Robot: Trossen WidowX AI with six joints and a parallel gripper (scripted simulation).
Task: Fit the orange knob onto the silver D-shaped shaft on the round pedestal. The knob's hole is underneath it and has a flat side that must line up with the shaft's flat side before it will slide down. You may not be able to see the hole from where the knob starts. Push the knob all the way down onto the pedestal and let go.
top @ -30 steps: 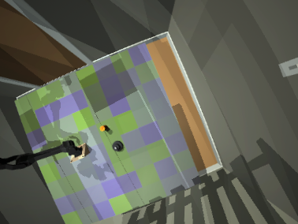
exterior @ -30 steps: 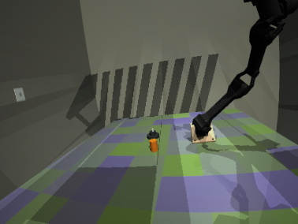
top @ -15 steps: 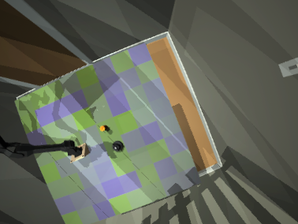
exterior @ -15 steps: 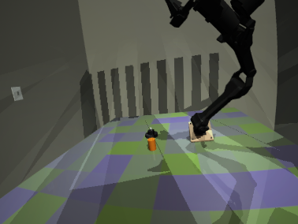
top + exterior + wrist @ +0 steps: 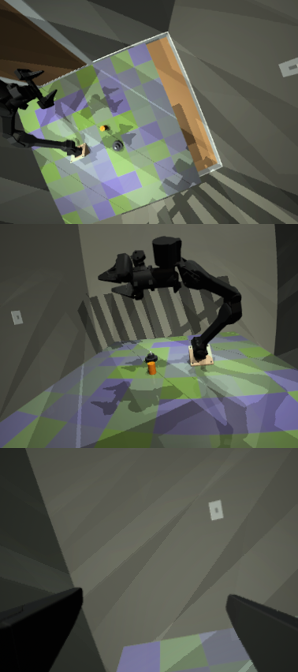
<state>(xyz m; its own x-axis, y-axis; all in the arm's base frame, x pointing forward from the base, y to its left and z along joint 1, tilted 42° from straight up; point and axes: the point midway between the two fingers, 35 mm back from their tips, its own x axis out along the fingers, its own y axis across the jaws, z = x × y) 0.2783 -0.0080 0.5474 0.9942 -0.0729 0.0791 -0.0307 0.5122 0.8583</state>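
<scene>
Top: we look down from high above the hand (image 5: pixel 50 81) (image 5: pixel 106 283) (image 5: pixel 155 594).
Exterior: we face the hand's left side, farther off than the wrist view.
Wrist: we look forward from close behind the hand's tips.
Worktop (image 5: pixel 138 179) (image 5: pixel 189 417) (image 5: pixel 182 652): all share it.
</scene>
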